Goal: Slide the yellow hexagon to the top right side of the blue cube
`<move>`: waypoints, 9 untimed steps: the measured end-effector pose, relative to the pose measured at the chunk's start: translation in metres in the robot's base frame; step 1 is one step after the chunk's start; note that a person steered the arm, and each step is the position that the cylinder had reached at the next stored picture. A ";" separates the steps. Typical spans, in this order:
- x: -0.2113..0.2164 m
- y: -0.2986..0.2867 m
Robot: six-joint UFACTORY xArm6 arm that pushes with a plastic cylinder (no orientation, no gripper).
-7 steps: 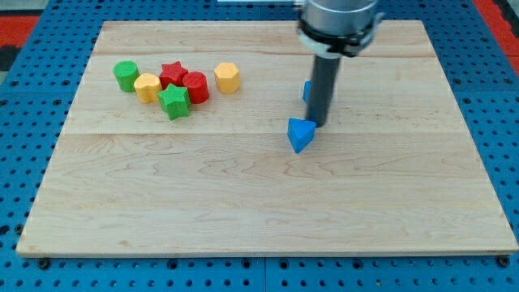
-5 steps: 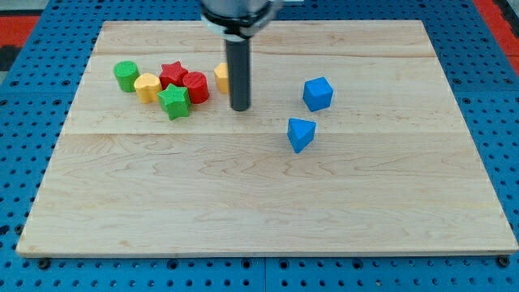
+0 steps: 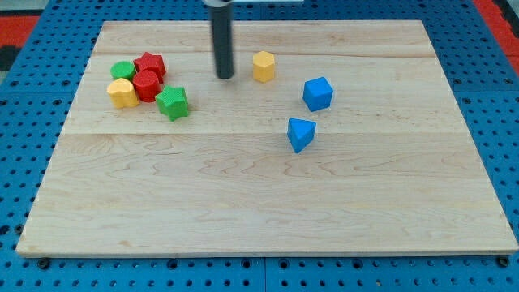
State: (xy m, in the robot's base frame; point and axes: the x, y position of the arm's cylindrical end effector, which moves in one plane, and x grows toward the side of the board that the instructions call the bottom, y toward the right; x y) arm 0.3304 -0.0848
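The yellow hexagon lies on the wooden board near the view's top centre. The blue cube sits to its lower right, a short gap away. My tip is just left of the yellow hexagon, apart from it by a small gap. The rod rises straight up out of the view's top.
A blue triangular block lies below the blue cube. At the view's left sits a cluster: green cylinder, red star, red cylinder, yellow block, green star. The board's edge runs along the bottom.
My tip swept left from the blue blocks to left of the yellow hexagon. The hexagon now lies further right. The left cluster shifted left and rearranged.
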 end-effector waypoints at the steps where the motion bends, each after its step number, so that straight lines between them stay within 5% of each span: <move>1: -0.004 0.035; 2: -0.024 0.106; 4: -0.036 0.070; 6: -0.043 0.160; 9: -0.050 0.127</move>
